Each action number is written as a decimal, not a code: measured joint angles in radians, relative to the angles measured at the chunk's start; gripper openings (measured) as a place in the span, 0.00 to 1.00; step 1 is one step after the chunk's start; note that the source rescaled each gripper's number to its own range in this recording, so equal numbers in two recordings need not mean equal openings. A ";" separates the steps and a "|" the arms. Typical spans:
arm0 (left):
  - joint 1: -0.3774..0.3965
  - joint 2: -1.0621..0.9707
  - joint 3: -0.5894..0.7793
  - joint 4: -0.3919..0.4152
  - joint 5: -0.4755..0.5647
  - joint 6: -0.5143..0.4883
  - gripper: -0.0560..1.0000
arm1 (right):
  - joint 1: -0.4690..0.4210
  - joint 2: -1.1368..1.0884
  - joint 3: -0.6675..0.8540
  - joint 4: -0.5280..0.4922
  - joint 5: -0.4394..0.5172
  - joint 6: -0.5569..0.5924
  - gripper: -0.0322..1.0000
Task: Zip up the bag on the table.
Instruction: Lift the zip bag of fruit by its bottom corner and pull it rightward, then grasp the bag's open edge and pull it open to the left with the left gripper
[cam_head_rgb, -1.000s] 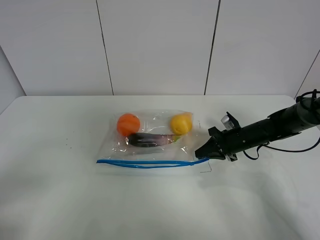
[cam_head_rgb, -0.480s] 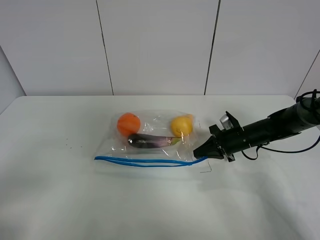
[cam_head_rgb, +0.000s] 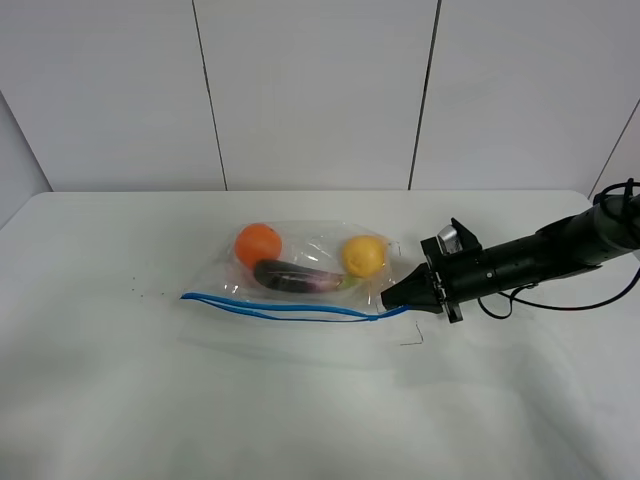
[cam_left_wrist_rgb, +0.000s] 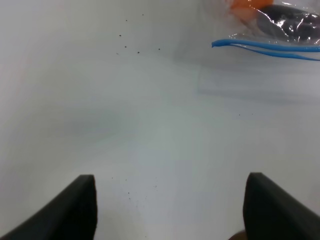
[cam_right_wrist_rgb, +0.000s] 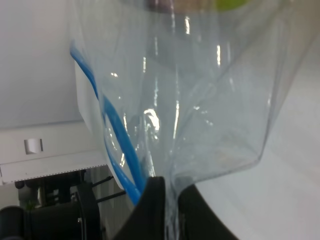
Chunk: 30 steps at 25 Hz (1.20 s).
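The clear bag (cam_head_rgb: 310, 265) lies mid-table on the white table (cam_head_rgb: 120, 400), holding an orange fruit (cam_head_rgb: 257, 243), a yellow fruit (cam_head_rgb: 363, 255) and a dark purple eggplant (cam_head_rgb: 293, 277). Its blue zip strip (cam_head_rgb: 280, 309) runs along the near edge, with two lines parted and raised off the table. My right gripper (cam_head_rgb: 397, 298) is shut on the bag's right corner by the strip's end; the right wrist view shows the pinched plastic (cam_right_wrist_rgb: 200, 115) and the gripper (cam_right_wrist_rgb: 171, 212). My left gripper (cam_left_wrist_rgb: 170, 210) is open and empty over bare table, with the strip's left end (cam_left_wrist_rgb: 250, 45) some way ahead of it.
A few tiny dark specks (cam_head_rgb: 140, 292) lie left of the bag. The right arm's cable (cam_head_rgb: 590, 300) hangs over the table's right side. White wall panels (cam_head_rgb: 310, 90) stand behind the far edge.
My right gripper has risen slightly and shifted left with the bag's corner. The zip edge has lifted off the table and its left end has moved left.
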 joint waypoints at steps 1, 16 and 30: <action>0.000 0.000 0.000 0.000 0.000 0.000 0.85 | 0.000 -0.007 0.000 0.001 0.000 0.002 0.03; 0.000 0.000 0.000 0.000 0.000 0.000 0.85 | 0.000 -0.082 0.000 0.067 0.000 0.005 0.03; 0.000 0.457 -0.322 0.001 -0.040 0.010 0.85 | 0.000 -0.082 0.000 0.073 0.000 0.005 0.03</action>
